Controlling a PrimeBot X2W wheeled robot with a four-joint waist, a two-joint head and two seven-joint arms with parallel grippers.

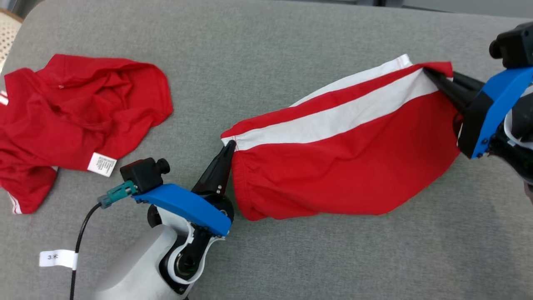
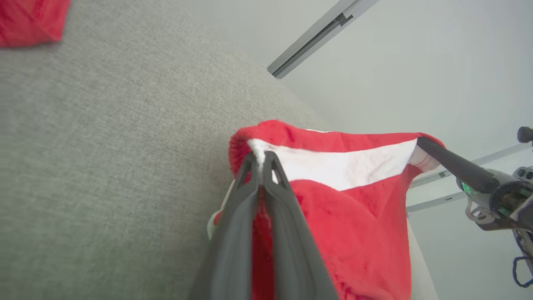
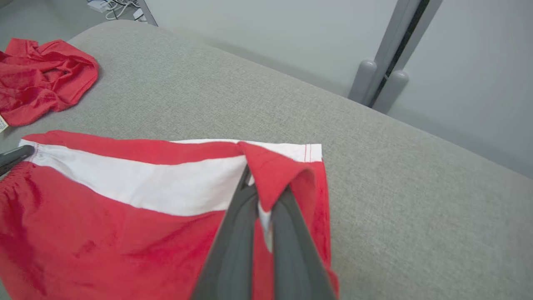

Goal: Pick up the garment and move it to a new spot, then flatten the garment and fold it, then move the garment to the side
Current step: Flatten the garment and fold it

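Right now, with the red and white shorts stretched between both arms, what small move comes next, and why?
Probably lower both arms together, laying the red shorts with the white stripe flat on the grey fabric surface. The left fingers and right fingers each pinch one end, with the cloth stretched between them.

— Where is there room to pass?
— Over the grey cushion (image 1: pixel 291 50), beyond the stretched shorts (image 1: pixel 341 166) and on their near side.
— What stands in the way?
— A crumpled red garment (image 1: pixel 83 112) at the far left, and a black cable (image 1: pixel 73 283) trailing across the near left corner.
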